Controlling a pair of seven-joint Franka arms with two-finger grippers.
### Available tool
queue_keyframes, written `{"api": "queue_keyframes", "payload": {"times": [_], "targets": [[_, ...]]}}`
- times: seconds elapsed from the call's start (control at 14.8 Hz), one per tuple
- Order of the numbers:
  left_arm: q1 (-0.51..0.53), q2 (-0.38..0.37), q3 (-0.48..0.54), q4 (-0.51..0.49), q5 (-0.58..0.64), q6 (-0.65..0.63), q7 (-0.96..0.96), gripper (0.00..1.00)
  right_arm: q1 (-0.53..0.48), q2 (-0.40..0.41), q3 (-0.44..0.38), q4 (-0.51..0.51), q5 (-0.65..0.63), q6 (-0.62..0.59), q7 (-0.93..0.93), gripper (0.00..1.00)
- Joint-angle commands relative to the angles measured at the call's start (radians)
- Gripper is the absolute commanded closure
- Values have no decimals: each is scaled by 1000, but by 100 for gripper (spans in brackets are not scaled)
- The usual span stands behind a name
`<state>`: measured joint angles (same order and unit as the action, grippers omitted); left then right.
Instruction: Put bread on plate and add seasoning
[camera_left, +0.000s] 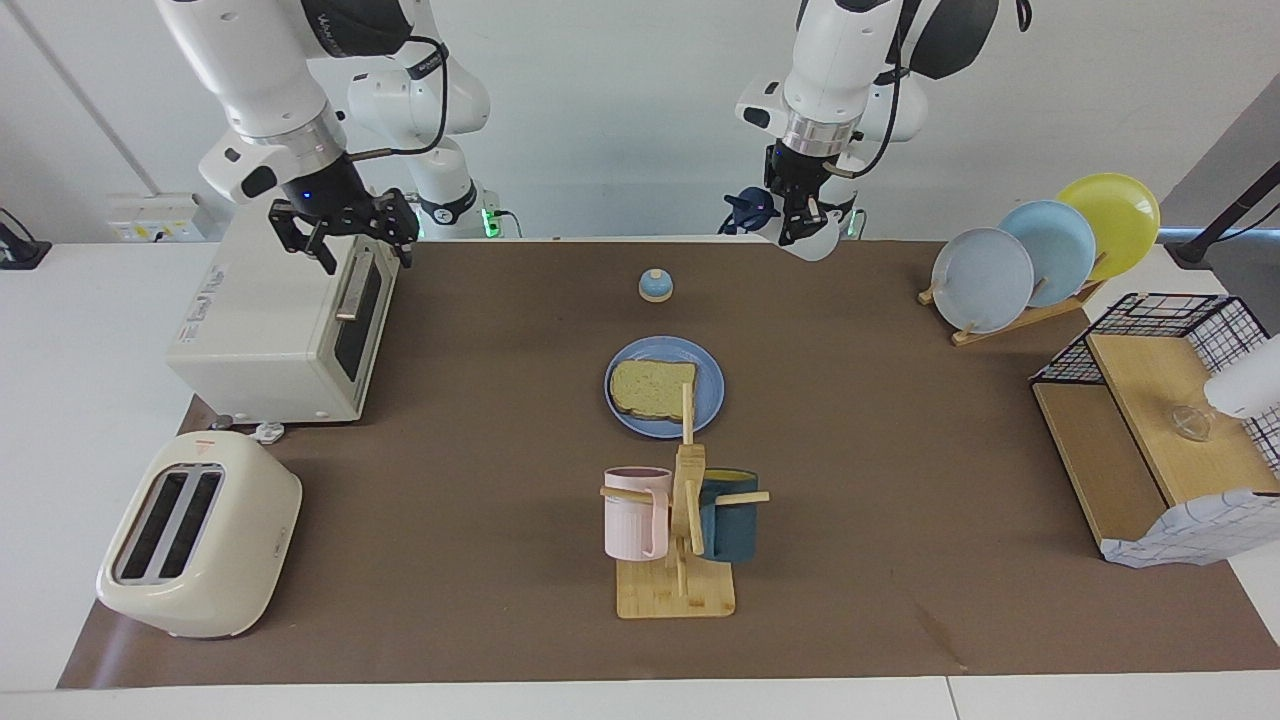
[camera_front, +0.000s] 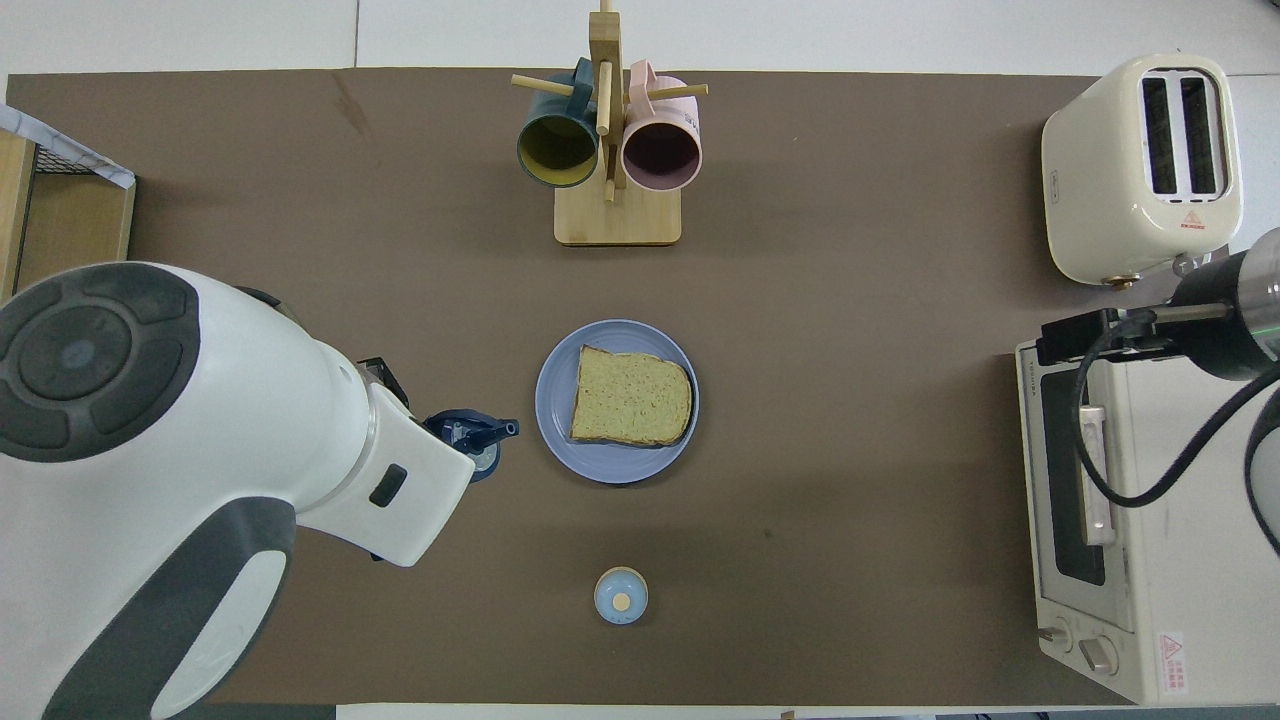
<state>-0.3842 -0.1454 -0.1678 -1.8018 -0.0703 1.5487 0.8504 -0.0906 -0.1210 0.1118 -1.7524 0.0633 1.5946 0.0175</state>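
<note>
The left gripper (camera_left: 797, 215) was clamped on the seasoning (camera_left: 812, 232), raised above the table beside the plate (camera_front: 560, 440), where the bread (camera_front: 631, 398) lay. The right gripper (camera_left: 345, 235) hung spread open and empty over the toaster oven (camera_left: 270, 310).

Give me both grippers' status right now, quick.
Left gripper: shut on the seasoning bottle, raised near the robots' edge of the table.
Right gripper: open, empty, over the toaster oven.
</note>
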Motion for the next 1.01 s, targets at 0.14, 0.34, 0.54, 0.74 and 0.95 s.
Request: {"api": "queue_keyframes", "payload": {"times": [0.14,0.34,0.54,0.74,0.95], "targets": [[-47,-43,-1,-45,52,33,-71,88,-38,101,17,139,-26,-99,-19,0],[-94,-48,-6,-44,110,28,-185,87,24,116,-53,154,-46,-90,-19,0],[-117,-46,-15,-39,165,10,-201,90,54,100,-90,159,-69,-114,-27,0],[-134,-33,-44,-34,225,-4,-231,90,57,98,-100,151,-71,-116,-33,0],[-146,-17,-68,-31,276,-12,-253,93,58,90,-103,142,-74,-117,-31,0]]}}
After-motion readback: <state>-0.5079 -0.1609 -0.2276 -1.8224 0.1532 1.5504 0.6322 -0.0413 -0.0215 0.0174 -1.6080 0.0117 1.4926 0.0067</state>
